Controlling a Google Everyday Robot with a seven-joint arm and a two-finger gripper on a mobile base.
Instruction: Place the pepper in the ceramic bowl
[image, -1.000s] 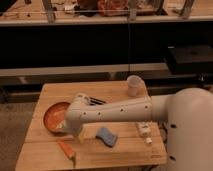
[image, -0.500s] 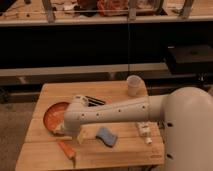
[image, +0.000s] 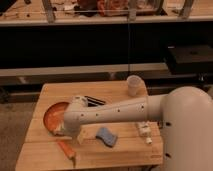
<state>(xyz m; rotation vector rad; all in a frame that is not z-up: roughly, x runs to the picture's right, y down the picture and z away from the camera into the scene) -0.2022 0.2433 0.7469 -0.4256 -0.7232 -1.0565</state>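
The orange-red pepper (image: 66, 149) lies on the wooden table (image: 120, 155) near its front left edge. The orange-brown ceramic bowl (image: 51, 114) stands behind it at the table's left side, partly hidden by my white arm. My gripper (image: 63, 132) is at the end of the arm, low over the bowl's near rim, just behind and above the pepper. The pepper lies apart from it on the table.
A blue-grey sponge lies right of the gripper. A translucent white cup (image: 134, 85) stands at the back right. Dark utensils (image: 95, 101) lie mid-table. A small white object (image: 145, 132) is at the right. Dark shelving runs behind.
The gripper end of the arm has moved slightly down and toward the table's front, closer to the pepper. The pepper, bowl and sponge have not moved.
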